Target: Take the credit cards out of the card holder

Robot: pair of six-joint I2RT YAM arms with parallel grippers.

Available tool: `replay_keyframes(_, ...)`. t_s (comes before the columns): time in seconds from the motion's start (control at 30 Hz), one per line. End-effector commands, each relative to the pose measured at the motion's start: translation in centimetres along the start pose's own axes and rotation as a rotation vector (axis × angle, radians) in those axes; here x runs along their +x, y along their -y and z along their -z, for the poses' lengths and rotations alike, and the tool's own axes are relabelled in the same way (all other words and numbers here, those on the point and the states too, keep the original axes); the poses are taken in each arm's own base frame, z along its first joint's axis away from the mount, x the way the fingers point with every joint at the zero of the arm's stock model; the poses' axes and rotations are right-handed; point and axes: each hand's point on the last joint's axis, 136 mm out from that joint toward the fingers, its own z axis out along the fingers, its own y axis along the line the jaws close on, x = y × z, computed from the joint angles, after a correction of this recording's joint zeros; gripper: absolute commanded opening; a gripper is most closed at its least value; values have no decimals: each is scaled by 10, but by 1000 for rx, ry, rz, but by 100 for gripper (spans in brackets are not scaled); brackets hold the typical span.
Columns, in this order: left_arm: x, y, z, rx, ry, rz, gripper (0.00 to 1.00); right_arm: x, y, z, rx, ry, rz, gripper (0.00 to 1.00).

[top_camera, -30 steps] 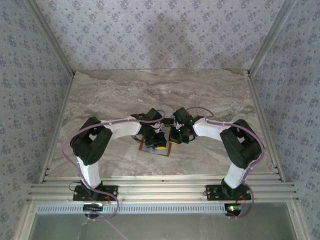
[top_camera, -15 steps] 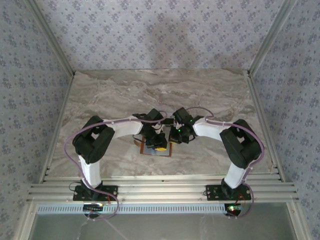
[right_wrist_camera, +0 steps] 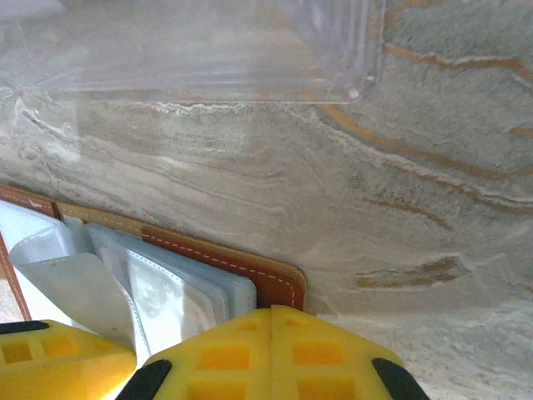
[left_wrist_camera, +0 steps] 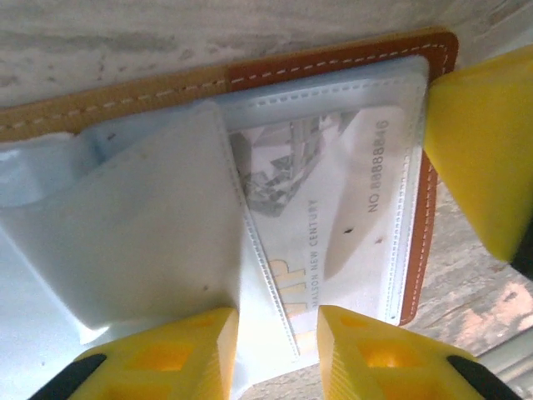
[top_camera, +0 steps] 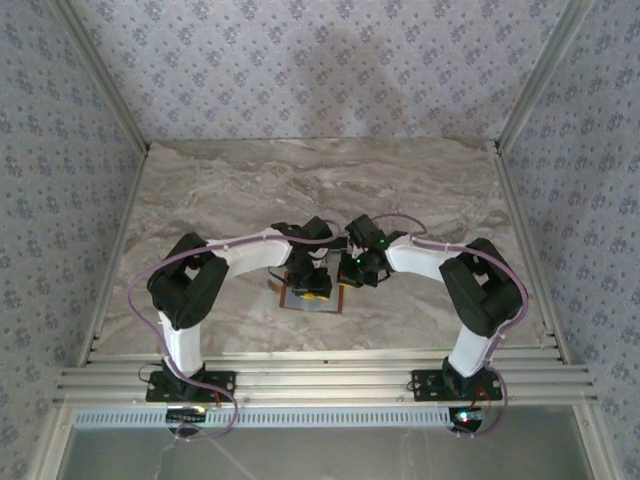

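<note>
Card holder point(left_wrist_camera: 333, 71) is laid open on the counter point(right_wrist_camera: 375, 208), near centre, and pressed at its corner by the closed right claw point(right_wrist_camera: 271, 354). Left claw point(left_wrist_camera: 277, 350) is narrowly parted astride the sleeved whitish credit card point(left_wrist_camera: 333, 217). Extraction is judged pending: the card edge is to be pinched and drawn out.

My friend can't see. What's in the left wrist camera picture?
An open brown card holder lies on the marble table, a white card inside its clear sleeve. The left end effector, yellow fingers apart, straddles the sleeve's near edge.

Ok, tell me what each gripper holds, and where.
Nothing looks gripped. Left gripper stands open astride the clear card sleeve's edge; right gripper, shut, rests at the card holder's leather corner.
</note>
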Motion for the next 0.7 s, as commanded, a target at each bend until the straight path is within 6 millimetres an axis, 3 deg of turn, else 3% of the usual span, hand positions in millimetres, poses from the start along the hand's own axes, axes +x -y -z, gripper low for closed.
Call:
replay_keyframes(0.0, 8, -27, 2, -174, -20, -17, 38, 5, 9, -2, 53, -21, 2, 2)
replay_keyframes(0.43, 0, -42, 22, -455, 33, -111, 47, 5, 7, -2, 54, -24, 8, 2)
replay_keyframes(0.67, -13, -49, 44, -556, 100, -137, 52, 5, 6, 0, 55, -22, 10, 2)
